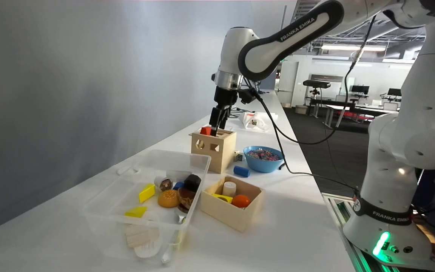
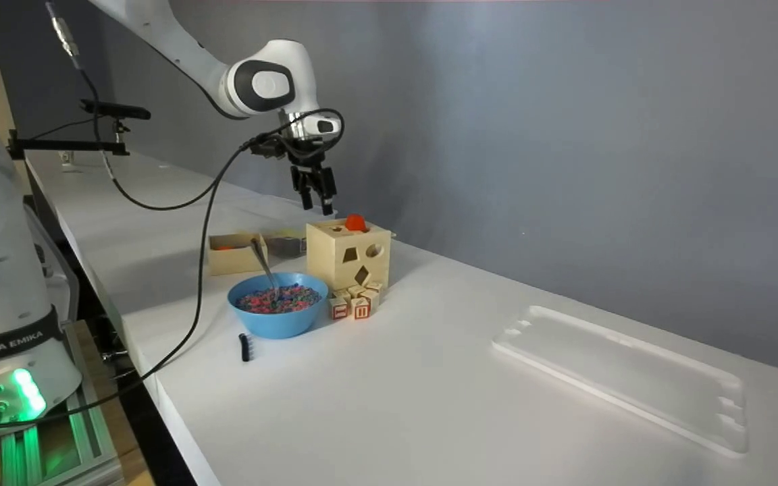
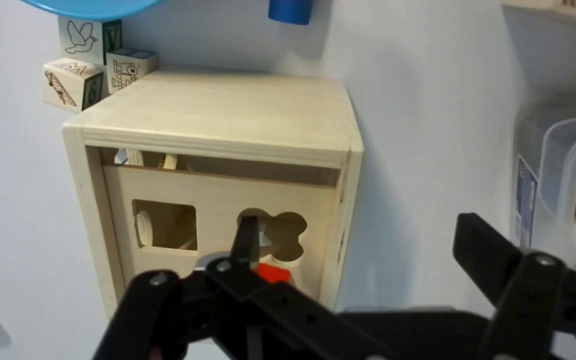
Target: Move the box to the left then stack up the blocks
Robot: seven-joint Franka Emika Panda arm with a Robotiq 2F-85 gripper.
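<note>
- A wooden box (image 1: 214, 156) stood on the table (image 2: 429, 405) near a blue bowl (image 2: 277, 327); whether its shift to the left was complete, the views did not settle.
- The claw (image 3: 359, 230) hung at the box, spread wide and holding nothing — one side over the top, the other past its edge, contact too hard to make out.
- Lettered blocks (image 2: 360, 307) sat bunched just beside the box, none seen standing on another.
- The job appeared half done at most — all the stacking was left.
</note>
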